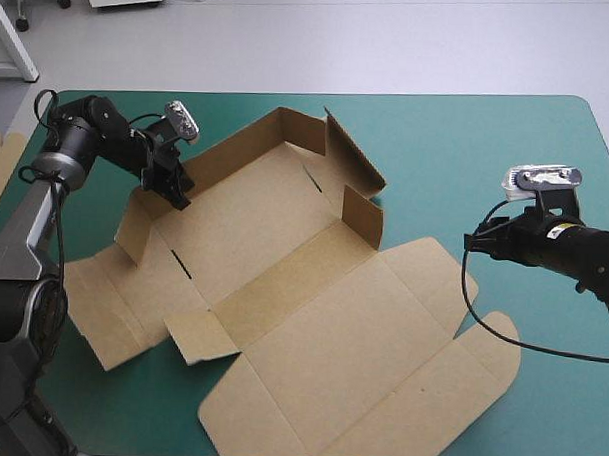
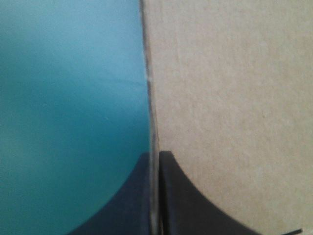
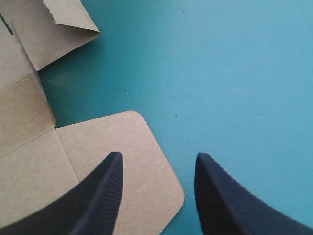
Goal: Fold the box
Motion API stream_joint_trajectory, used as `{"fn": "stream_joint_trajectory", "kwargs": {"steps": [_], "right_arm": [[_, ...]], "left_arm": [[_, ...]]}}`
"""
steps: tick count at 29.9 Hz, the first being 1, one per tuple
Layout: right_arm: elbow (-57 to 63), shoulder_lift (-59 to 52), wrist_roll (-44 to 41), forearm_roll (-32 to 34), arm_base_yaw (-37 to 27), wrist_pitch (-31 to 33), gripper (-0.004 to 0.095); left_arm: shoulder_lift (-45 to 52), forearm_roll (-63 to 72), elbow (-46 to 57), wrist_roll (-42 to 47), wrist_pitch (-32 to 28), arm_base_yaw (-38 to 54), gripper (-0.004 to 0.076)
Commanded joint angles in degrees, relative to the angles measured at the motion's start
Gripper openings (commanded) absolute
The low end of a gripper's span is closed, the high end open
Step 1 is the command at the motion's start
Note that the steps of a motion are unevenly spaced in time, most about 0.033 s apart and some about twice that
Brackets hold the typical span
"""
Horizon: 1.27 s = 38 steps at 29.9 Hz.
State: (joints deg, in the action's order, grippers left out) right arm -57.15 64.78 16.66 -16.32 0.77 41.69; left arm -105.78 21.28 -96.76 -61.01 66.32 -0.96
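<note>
High view: the box lies slantwise on the bench. Nearest me is the big lid, and it lies flat. At its right end is a round tab.

My right fingers hang a bit beyond that tab, off the right side of the box. In the right wrist view these fingers stand wide apart, and there is nothing in them. The tab shows under one finger and in the gap. Under the other finger there is only bare bench. So from here the box is just to my left and very close.

Farther off is the tray. Its far wall stands up. The right end stands up too, with a flap turned in. The left end is only partly up.

My left fingers are at the far left corner of the tray. In the left wrist view those fingers are almost shut, and the thin edge of the board is pinched between them. Brown box is on one side and bench on the other. I cannot tell which wall I am holding.

I think the left end comes next. My left fingers are already near it. My right fingers are well apart from that corner, with the whole tray in between.
</note>
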Motion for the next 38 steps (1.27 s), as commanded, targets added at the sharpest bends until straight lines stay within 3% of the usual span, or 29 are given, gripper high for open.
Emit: {"fn": "stream_joint_trajectory", "kwargs": {"steps": [1, 8, 14, 18, 22, 28, 31, 35, 38], "right_arm": [[-1.91, -0.83, 0.50, -0.40, 0.00, -2.56, 0.0427], [-1.91, -0.83, 0.50, -0.40, 0.00, -3.16, 0.0419], [-1.91, -0.83, 0.36, -0.40, 0.00, -3.41, 0.0396], [-2.05, -0.83, -0.48, 0.60, -0.24, -5.43, 0.0396], [-2.98, -0.83, -6.28, 7.81, -0.24, -6.20, 0.0395], [-6.47, -0.83, -17.67, 22.04, -0.24, -5.95, 0.0395], [-8.46, -0.61, -20.27, 24.05, -0.24, -5.95, 0.0395], [-11.23, 1.51, -21.14, 24.07, -0.32, -4.33, 0.0395], [-14.44, 3.93, -21.14, 24.07, -0.45, -2.20, 0.0397]], "left_arm": [[2.59, 1.55, -4.38, -3.81, -6.89, -1.49, -0.0010], [1.46, 1.68, -8.58, -11.06, -18.82, -5.20, -0.0009], [1.22, 1.42, -9.54, -22.40, -24.38, -8.89, -0.0010], [1.45, 0.99, -9.54, -24.72, -27.28, -11.67, -0.0010], [1.55, -3.76, -9.12, -24.35, -27.69, -14.75, -0.0010], [2.57, -13.70, -8.90, -13.83, -29.73, -19.24, -0.0010], [4.21, -21.28, -6.75, -7.52, -32.09, -21.88, -0.0010], [8.47, -30.69, 2.03, 2.39, -41.58, -25.02, -0.0010], [12.30, -33.32, 9.42, 4.89, -47.59, -26.58, -0.0010]]}}
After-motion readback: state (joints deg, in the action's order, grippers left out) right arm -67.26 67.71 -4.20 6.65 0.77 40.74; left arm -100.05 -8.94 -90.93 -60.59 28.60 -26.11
